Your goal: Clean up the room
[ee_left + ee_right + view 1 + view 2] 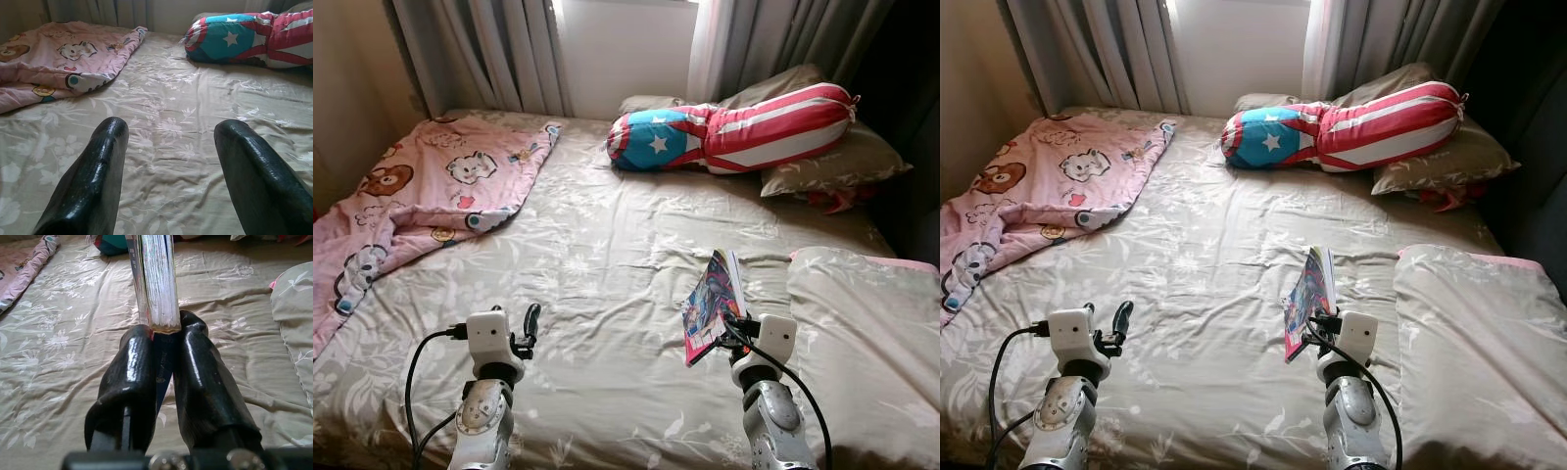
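Note:
My right gripper (729,328) is shut on a thin colourful book (713,302), holding it edge-up above the bed's right half. The right wrist view has the book's page edges (157,284) clamped between both black fingers (132,367). My left gripper (530,323) hovers open over the bed's left front; its two fingers (93,171) stand well apart with only the sheet between them. A pink cartoon-print blanket (421,196) lies crumpled at the bed's far left. A red, white and blue star bolster (734,127) rests near the head of the bed.
The bed (597,255) wears a beige floral sheet. Beige pillows (837,162) lie under the bolster at the back right, and a folded beige blanket lies at the right front. Grey curtains (489,49) and a window stand behind the bed.

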### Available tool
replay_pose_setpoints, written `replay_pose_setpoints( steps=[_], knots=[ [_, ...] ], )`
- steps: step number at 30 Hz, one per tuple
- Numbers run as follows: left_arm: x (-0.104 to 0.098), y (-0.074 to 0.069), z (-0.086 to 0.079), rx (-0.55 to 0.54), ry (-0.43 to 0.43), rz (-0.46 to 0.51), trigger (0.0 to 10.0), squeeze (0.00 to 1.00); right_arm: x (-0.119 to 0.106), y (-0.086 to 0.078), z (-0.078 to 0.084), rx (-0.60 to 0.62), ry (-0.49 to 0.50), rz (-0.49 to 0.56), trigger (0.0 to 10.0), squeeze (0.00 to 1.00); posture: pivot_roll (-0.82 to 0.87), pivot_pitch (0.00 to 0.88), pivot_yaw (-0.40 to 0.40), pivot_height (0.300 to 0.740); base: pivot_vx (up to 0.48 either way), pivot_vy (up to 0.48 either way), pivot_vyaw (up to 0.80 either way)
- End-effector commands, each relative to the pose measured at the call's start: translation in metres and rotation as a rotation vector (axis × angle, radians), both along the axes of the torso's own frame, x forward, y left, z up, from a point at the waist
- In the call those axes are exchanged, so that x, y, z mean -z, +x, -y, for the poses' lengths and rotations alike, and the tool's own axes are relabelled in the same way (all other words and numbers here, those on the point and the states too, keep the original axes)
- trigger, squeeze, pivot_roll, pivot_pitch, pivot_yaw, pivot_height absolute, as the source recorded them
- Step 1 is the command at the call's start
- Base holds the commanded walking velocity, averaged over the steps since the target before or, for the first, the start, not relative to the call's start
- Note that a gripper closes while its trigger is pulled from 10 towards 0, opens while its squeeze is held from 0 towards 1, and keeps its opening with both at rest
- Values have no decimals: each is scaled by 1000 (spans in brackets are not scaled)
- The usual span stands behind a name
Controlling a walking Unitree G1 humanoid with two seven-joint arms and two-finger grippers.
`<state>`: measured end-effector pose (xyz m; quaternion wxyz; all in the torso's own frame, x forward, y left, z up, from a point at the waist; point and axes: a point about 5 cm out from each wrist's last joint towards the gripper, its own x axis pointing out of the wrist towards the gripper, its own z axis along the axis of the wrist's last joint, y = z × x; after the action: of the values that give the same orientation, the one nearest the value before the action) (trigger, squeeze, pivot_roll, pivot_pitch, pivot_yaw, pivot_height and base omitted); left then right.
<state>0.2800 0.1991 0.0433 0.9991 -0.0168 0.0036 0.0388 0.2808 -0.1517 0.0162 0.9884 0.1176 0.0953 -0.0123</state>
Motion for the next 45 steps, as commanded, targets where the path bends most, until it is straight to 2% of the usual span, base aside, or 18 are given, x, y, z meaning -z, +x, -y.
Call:
replay_pose_setpoints(
  steps=[1, 12, 15, 18, 28, 31, 37, 45],
  knots=[
    [-2, 2, 1, 2, -16, -3, 10000, 0, -14, 7, 1, 7, -3, 77, 10000, 0, -30, 0, -58, 701, 0, 0, 0],
    [-9, 6, 7, 19, -23, 16, 10000, 0, -12, 7, 1, 8, -9, 58, 10000, 0, -30, 0, -56, 701, 0, 0, 0],
    [-10, 7, 8, 23, -24, 20, 10000, 0, -12, 7, 1, 7, -9, 58, 10000, 0, -29, 0, -57, 681, 0, 0, 0],
    [-12, 7, 8, 25, -26, 22, 10000, 0, -14, 5, 3, 21, 1, 87, 10000, 0, -26, 0, -59, 681, 0, 0, 0],
    [-9, 4, 12, 57, -40, -6, 10000, 0, -12, 7, 3, 14, -16, 57, 10000, 0, -24, 16, -59, 681, 0, 0, 0],
    [-9, 4, 12, 58, -43, -8, 10000, 0, -11, 8, 2, 9, -16, 46, 10000, 0, -23, 17, -59, 667, 0, 0, 0],
    [-9, 5, 13, 65, -46, -12, 10000, 0, -15, 6, 3, 26, 6, 89, 10000, 0, -22, 20, -58, 657, 0, 0, 0],
    [-10, 5, 14, 73, -56, -12, 10000, 0, -14, 7, 3, 25, -5, 74, 10000, 0, -20, 25, -57, 657, 0, 0, 0]
  ],
)
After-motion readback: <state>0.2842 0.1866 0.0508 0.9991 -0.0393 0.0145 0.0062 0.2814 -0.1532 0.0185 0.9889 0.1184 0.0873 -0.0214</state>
